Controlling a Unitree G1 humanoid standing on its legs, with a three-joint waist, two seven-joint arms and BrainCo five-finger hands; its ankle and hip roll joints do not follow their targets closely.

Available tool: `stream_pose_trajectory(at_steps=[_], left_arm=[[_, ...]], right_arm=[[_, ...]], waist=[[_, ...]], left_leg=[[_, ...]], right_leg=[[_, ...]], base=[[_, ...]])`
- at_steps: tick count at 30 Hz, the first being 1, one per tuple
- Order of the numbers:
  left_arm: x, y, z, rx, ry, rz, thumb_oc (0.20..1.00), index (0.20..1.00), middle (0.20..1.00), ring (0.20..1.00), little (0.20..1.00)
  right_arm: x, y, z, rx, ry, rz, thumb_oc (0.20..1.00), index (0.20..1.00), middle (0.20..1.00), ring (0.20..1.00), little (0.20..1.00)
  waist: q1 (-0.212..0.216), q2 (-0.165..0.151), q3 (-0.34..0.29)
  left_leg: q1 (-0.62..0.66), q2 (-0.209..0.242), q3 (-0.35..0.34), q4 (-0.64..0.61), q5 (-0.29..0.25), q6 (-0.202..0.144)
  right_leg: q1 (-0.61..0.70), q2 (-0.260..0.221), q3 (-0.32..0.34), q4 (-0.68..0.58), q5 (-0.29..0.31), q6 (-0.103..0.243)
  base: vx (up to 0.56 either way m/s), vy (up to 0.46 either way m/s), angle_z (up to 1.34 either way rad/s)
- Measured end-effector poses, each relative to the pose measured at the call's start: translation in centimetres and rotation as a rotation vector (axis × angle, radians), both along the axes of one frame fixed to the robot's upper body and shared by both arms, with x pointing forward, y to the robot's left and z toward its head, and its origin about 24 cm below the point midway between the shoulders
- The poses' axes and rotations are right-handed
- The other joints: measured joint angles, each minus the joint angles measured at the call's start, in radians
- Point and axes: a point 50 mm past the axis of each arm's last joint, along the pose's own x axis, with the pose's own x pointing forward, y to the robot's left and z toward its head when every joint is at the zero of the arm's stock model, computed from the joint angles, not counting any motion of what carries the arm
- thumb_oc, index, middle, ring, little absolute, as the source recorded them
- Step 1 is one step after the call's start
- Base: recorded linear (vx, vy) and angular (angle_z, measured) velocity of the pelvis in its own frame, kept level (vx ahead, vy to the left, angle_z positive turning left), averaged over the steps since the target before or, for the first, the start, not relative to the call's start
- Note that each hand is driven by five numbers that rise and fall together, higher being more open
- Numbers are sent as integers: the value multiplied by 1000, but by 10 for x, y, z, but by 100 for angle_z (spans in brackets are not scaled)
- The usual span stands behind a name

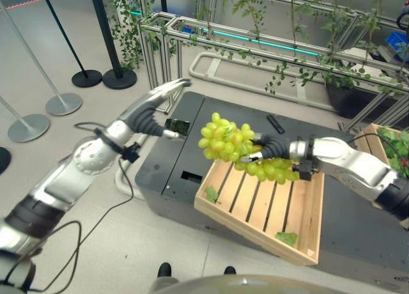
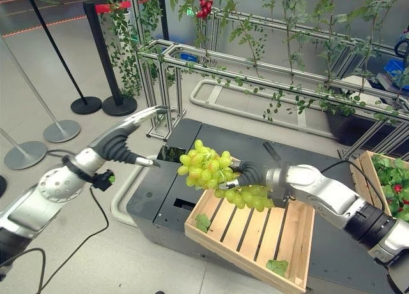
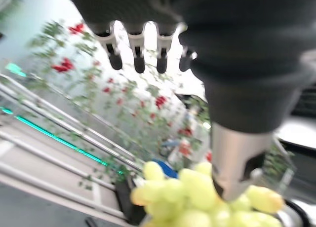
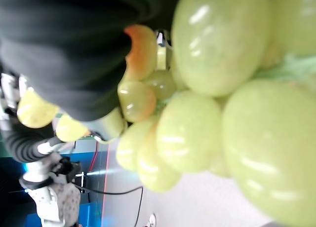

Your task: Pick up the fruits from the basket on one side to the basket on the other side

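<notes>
Holding a bunch of green grapes (image 1: 239,150) in the air above the wooden crate (image 1: 265,211), the right hand (image 1: 271,150) has its dark-covered fingers curled into the cluster from the robot's right side. Long axis of the bunch runs roughly level, from the hand out toward the robot's left; the fuller end points left and slightly up, and a smaller lobe of berries hangs beneath the wrist. Berries are oval, smooth, glossy, pale yellow-green; in the right wrist view a few look amber-tinted, though that close view is too blurred to be sure.

Crate: slatted pale wood, shallow, rectangular, sitting tilted on the dark grey table (image 1: 166,160) with one corner past the near edge. Two loose green leaves (image 1: 211,193) lie on the slats.

Left hand (image 1: 167,92): raised just left of the bunch, fingers straight and spread, thumb out toward the grapes, holding nothing; not touching them as far as the head views show.

Second wooden crate (image 2: 383,182) at far right holds leafy greens with red fruit. Small black oblong object (image 1: 275,123) lies on the table behind the grapes. No legible writing.
</notes>
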Motion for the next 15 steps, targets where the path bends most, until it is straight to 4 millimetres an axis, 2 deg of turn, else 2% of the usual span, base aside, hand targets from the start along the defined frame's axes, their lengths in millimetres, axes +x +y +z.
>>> stream_pose_trajectory(at_steps=[3, 6, 15], left_arm=[[-5, -16, 5, 124, -24, -100, 1000, 1000, 1000, 1000, 1000], [-5, -18, 6, 149, -26, -115, 1000, 1000, 1000, 1000, 1000], [-12, -16, -7, 338, 16, -158, 1000, 1000, 1000, 1000, 1000]], right_arm=[[-4, 15, -7, 26, 47, 46, 200, 200, 200, 200, 200], [-7, 24, -8, 58, 69, 75, 200, 200, 200, 200, 200], [-8, 27, -10, 74, 101, 55, 200, 200, 200, 200, 200]], waist=[[-11, -11, -6], [-10, -21, -3], [-11, -38, 2]], left_leg=[[1, 0, 6, -1, 0, 0], [1, 3, 18, -1, -1, -1], [1, 6, 26, -2, -4, -5]], right_leg=[[5, 2, 4, -16, 7, 1], [6, 7, 15, -33, 19, 2], [7, 12, 25, -48, 28, -2]], base=[[-3, -6, -4], [1, -5, -11], [-4, 6, -3]])
